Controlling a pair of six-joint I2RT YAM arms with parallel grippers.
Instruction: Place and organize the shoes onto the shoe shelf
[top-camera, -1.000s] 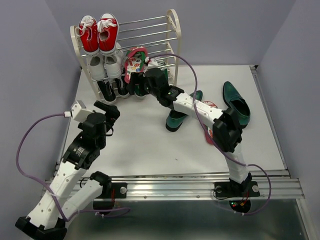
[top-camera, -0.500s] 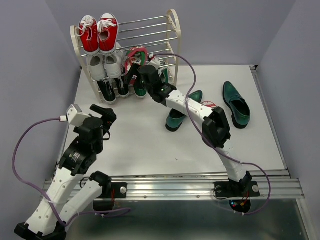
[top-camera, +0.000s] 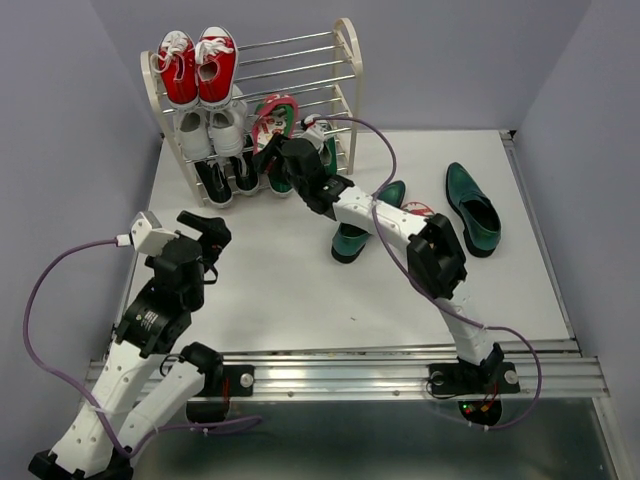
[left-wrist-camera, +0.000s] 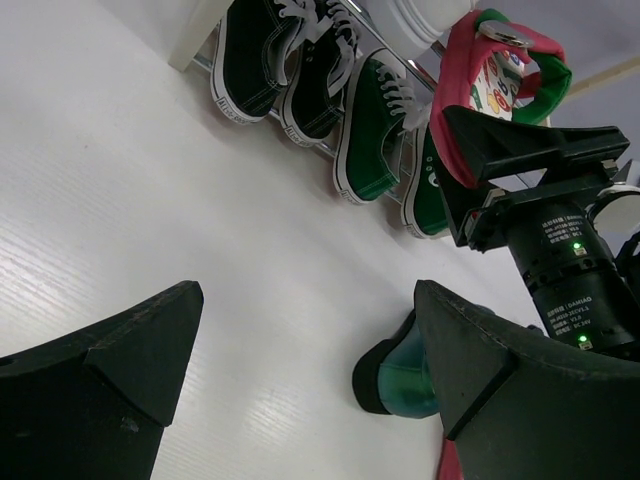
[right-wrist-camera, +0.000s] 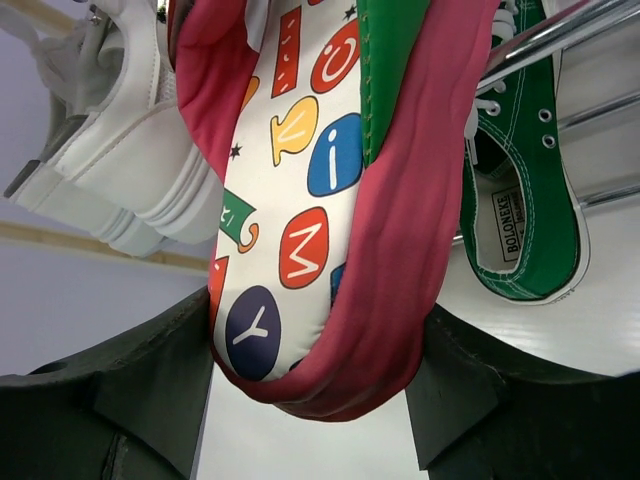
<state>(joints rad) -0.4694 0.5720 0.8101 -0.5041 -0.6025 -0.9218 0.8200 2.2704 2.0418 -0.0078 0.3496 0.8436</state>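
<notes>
My right gripper (top-camera: 281, 152) is shut on a red-pink flip-flop (top-camera: 272, 116) with a letter-patterned insole (right-wrist-camera: 320, 150) and holds it on edge against the middle rods of the shoe shelf (top-camera: 347, 58). Two green canvas sneakers (left-wrist-camera: 375, 125) sit on the bottom tier; one shows in the right wrist view (right-wrist-camera: 525, 200). One dark green loafer (top-camera: 471, 208) lies at the right; the other (top-camera: 357, 232) lies partly under the right arm and shows in the left wrist view (left-wrist-camera: 400, 372). A second flip-flop (top-camera: 421, 210) peeks from under the arm. My left gripper (top-camera: 208, 240) is open and empty above the table (left-wrist-camera: 305, 300).
Red sneakers (top-camera: 198, 68) sit on the top tier, white sneakers (top-camera: 210, 130) on the middle tier beside the flip-flop, and black sneakers (left-wrist-camera: 270, 55) on the bottom tier at the left. Purple walls close in on both sides. The right arm's cable (top-camera: 385, 150) loops past the shelf.
My right gripper has closed on the flip-flop at the shelf's middle tier. My left arm has drawn back slightly toward the near left, still open.
</notes>
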